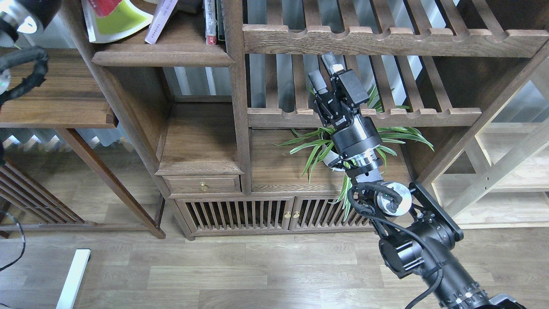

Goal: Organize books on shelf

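Observation:
The shelf (163,55) is the dark-brown board at the top left. On it lies the yellow-green book (122,22), its white page edges facing front. A corner of the dark red book (104,5) shows above it at the frame's top edge. The lavender book (161,20) leans beside them. Only a joint (19,21) and a cable of my left arm show at the top left; its gripper is out of view. My right gripper (325,73) is open and empty, raised in front of the slatted rack, far right of the books.
Narrow upright red-and-white-spined books (209,21) stand against the post (236,86). Slatted racks (386,40) fill the right side. A potted spider plant (326,150) sits behind my right wrist. A side table (55,90) stands at left, a drawer cabinet (201,184) below.

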Robot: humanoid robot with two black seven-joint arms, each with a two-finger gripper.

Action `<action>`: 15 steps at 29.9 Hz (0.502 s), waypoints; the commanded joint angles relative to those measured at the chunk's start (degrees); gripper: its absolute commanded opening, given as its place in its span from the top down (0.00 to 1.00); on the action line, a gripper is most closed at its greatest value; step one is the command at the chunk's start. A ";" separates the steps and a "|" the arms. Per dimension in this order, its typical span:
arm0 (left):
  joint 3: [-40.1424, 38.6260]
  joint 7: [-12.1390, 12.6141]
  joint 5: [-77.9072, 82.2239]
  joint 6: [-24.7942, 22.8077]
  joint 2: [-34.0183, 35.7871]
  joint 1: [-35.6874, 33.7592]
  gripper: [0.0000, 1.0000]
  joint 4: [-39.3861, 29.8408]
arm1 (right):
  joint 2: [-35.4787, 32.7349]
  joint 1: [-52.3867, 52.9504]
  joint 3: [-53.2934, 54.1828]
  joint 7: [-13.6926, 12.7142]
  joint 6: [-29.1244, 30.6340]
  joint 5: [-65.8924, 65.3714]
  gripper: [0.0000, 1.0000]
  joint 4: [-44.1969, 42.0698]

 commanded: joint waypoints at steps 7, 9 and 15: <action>8.86 -5.55 0.07 0.51 -4.50 -9.84 0.90 13.89 | 0.00 -0.45 0.09 0.00 0.26 0.02 0.28 0.00; 10.36 -6.96 0.07 0.43 -6.17 -11.95 0.90 16.88 | 0.00 -0.62 0.26 0.00 0.44 0.02 0.28 0.00; 13.79 -9.42 -0.37 0.08 -8.90 -17.41 0.88 25.40 | 0.00 -0.80 0.26 0.09 1.05 0.02 0.28 0.00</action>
